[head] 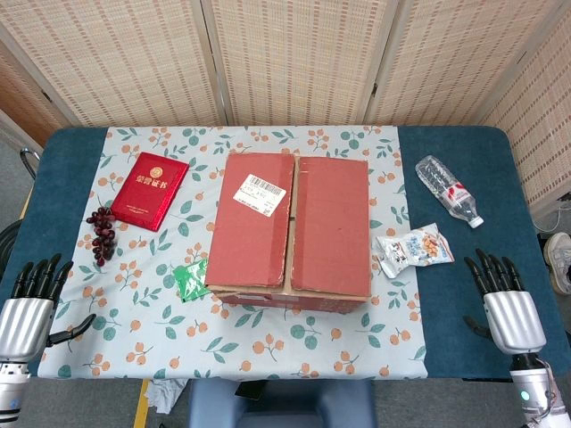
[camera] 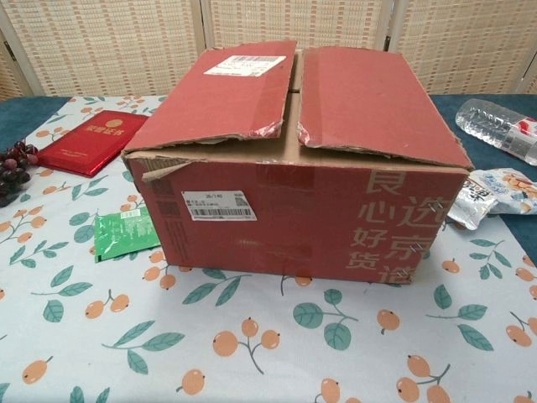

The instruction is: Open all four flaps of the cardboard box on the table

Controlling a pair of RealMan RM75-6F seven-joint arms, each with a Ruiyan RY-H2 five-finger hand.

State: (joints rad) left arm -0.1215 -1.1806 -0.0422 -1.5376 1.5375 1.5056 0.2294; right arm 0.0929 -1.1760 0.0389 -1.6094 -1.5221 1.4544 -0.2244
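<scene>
Mid-table, the cardboard box (head: 290, 230) has both top flaps (camera: 306, 88) closed.

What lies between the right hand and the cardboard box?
In the head view, a snack packet lies on the tablecloth between the right hand and the cardboard box.

The left hand (head: 28, 308) at lower left and the right hand (head: 507, 303) at lower right both rest empty, fingers extended and apart.

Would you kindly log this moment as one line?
red cardboard box: top flaps closed | left hand: open, at table edge | right hand: open, at table edge
</scene>
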